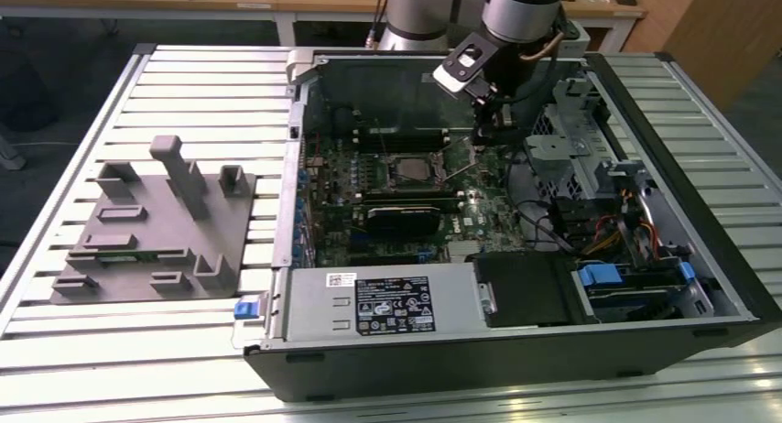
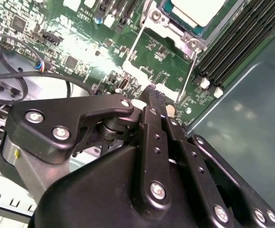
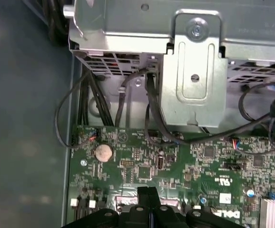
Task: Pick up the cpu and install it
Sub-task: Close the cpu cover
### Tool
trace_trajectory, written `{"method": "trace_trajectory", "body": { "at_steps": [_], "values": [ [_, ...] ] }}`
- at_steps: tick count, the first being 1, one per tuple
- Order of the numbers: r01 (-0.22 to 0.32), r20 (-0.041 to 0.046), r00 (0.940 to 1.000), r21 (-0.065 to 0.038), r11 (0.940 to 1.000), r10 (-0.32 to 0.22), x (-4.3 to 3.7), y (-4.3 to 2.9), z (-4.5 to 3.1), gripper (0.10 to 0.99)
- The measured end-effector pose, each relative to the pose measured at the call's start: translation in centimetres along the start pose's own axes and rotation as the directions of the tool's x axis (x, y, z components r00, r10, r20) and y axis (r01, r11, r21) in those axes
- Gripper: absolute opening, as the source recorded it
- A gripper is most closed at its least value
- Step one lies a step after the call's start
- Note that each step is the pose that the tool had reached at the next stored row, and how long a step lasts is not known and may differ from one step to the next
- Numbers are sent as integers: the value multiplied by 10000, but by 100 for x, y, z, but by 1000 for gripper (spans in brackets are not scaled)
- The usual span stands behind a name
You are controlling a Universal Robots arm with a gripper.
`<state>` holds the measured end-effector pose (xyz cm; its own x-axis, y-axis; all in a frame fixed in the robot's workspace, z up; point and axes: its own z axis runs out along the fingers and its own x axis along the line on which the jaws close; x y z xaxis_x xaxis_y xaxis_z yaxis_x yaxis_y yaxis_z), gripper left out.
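Gripper (image 1: 486, 135) is pinched closed, holding nothing, low over the motherboard (image 1: 489, 199), upper middle of the exterior view. Cpu (image 2: 197, 10) already sits in the socket (image 1: 412, 171), frame centre, near it.

Slatted table (image 1: 183, 84) reads pale white, striped with dark grooves. On the exterior view's left, the tray (image 1: 137, 229) is a flat mid-grey all over. The motherboard (image 1: 479, 206) comes up deep green, speckled with silver solder and black chips. In the second wrist view the cpu (image 2: 197, 9) shows a pale silver top, and the gripper (image 2: 152, 93) is matte black, dotted with bright steel screws. Blue clips (image 1: 602, 278), orange wires (image 1: 629, 233), a silver coin cell (image 3: 103, 152).
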<state>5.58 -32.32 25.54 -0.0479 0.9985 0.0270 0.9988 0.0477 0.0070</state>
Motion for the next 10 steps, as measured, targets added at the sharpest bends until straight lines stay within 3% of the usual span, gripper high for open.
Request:
{"method": "trace_trajectory", "body": {
  "at_steps": [6,10],
  "values": [
    [0,1,10000,2,10000,0,9,97,33,106],
    [0,1,10000,2,10000,0,11,125,72,106]
  ]
}}
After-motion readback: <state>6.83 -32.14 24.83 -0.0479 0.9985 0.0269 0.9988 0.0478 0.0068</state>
